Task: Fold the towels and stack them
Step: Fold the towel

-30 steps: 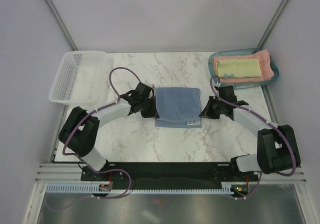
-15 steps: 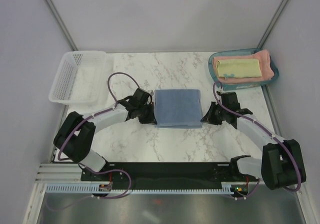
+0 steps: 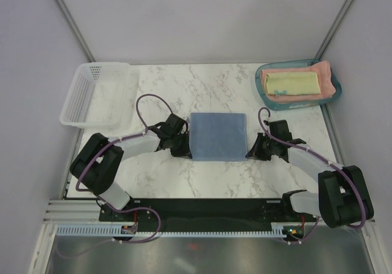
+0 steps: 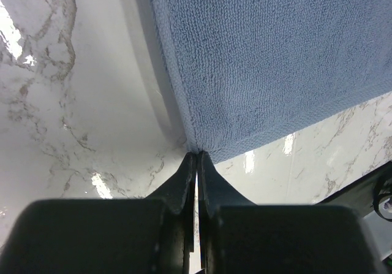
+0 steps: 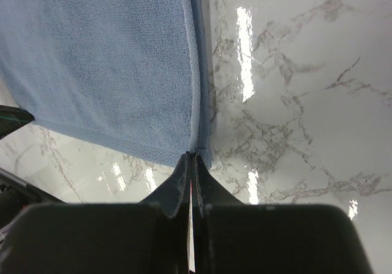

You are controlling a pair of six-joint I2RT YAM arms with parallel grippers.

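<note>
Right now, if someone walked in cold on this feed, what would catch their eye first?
The blue towel lies folded flat mid-table, with the left gripper and right gripper each shut on one of its near corners. At the far right, a teal tray holds the pink towel with the yellow towel folded on top. A white basket sits at the far left.

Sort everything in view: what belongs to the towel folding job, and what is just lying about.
Job: blue towel, folded, near corners pinched by the left hand and right hand; yellow towel stacked on pink towel in the teal tray.
Lying about: white basket at the far left of the marble table.
</note>
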